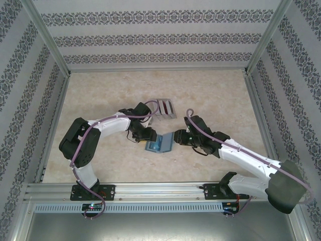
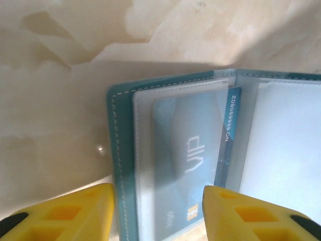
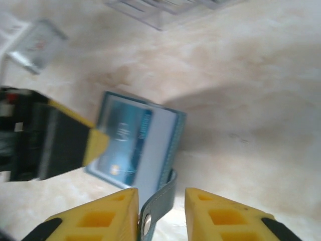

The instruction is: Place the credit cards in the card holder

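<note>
The left pincer is half open over the card holder, which lies open on the table. The right pincer is open a little, with the holder's strap between its fingers.

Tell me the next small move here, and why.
Probably nudge the credit card deeper into the clear pocket of the card holder: its numbered edge sticks out toward the spine. The left gripper straddles that leaf, jaws apart; the right gripper brackets the strap.
</note>
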Robot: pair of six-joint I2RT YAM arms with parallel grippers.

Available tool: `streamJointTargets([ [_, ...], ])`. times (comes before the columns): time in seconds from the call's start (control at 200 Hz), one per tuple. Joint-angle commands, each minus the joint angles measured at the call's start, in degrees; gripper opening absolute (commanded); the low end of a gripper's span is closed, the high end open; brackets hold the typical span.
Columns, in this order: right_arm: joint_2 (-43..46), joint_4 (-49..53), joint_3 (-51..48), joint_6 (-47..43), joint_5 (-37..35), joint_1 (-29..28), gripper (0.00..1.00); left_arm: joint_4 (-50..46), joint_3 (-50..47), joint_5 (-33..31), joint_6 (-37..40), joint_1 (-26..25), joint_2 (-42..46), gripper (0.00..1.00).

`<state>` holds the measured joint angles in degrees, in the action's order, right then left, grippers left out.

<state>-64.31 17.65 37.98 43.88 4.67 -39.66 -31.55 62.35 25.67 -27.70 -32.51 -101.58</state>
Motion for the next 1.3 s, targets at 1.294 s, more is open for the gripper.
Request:
streamJointTargets([
  [1.294,-17.78,-17.99,-6.82,2.57,24.62,9.86,0.25,5.27,-5.31,2.62,-5.61,0.32,-4.78,0.3],
])
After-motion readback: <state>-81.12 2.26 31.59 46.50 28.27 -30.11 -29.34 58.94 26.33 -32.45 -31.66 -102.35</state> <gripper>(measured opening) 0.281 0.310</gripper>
